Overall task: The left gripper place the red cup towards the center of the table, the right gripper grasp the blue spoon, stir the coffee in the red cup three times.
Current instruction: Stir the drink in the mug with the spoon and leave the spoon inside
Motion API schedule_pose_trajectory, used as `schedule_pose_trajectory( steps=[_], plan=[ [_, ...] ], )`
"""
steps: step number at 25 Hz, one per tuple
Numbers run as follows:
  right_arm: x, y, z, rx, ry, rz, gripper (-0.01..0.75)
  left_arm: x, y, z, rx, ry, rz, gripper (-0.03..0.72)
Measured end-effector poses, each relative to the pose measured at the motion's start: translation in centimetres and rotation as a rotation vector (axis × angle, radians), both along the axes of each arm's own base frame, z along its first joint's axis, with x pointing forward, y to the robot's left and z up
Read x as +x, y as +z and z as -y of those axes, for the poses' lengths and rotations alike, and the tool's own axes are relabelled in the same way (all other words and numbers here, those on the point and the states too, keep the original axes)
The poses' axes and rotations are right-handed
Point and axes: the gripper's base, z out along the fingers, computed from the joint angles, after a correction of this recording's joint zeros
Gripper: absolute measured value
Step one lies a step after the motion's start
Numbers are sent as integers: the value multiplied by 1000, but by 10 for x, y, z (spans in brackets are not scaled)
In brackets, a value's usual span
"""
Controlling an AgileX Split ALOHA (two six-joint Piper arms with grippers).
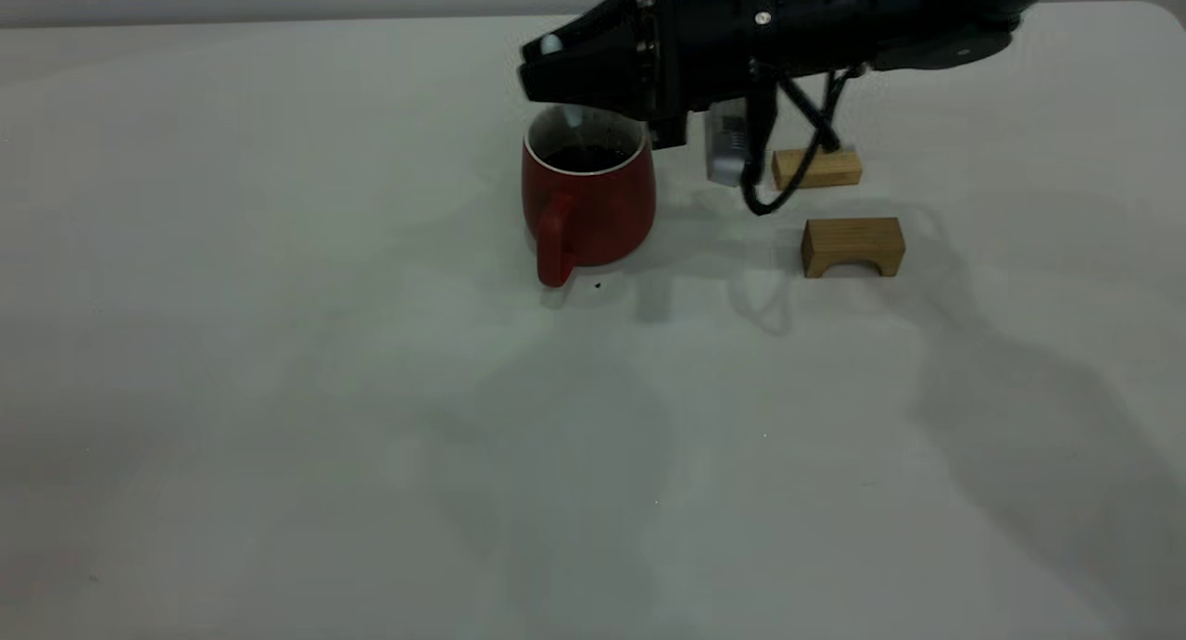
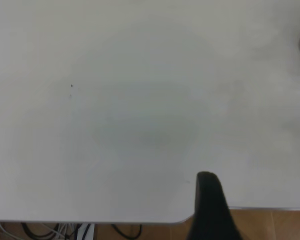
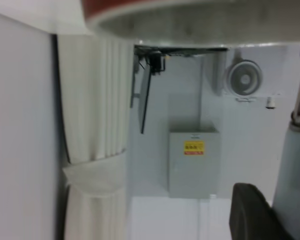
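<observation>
The red cup (image 1: 587,201) stands upright on the table (image 1: 278,390) a little above and just left of the middle of the exterior view, its loop handle turned toward the lower left and its white rim open to the top. Dark coffee (image 1: 584,158) fills it partway. The right hand (image 1: 556,61) reaches in from the upper right of that view and hangs just over the cup's rim, its fingers clenched on the blue spoon (image 1: 567,84): the pale blue handle end shows at the fingertips and the spoon's lower part dips down inside the cup toward the coffee. A black cable and a grey wrist camera hang from the arm behind the cup, to its right. Two wooden blocks lie on the table to the right of the cup, a flat one (image 1: 816,169) farther back and an arched one (image 1: 852,246) nearer the camera, both apart from the cup. In the left wrist view one dark finger of the left hand (image 2: 210,205) shows at the lower edge over the table's rim, well away from the cup, which is only a red sliver at the right edge; this hand is released.
</observation>
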Motion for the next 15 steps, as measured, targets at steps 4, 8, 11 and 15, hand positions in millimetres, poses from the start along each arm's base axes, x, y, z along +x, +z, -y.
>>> schedule_pose_trajectory(
  steps=[4,8,11,15],
  plan=[
    [15,-3,-12,19,15,62,136,0,0,0,0,0,0,551],
    [26,-3,2,22,-14,81,136,0,0,0,0,0,0,551],
    [31,-4,18,11,-35,79,136,0,0,0,0,0,0,551],
    [18,-3,27,-38,-72,23,136,0,0,0,0,0,0,551]
  ],
)
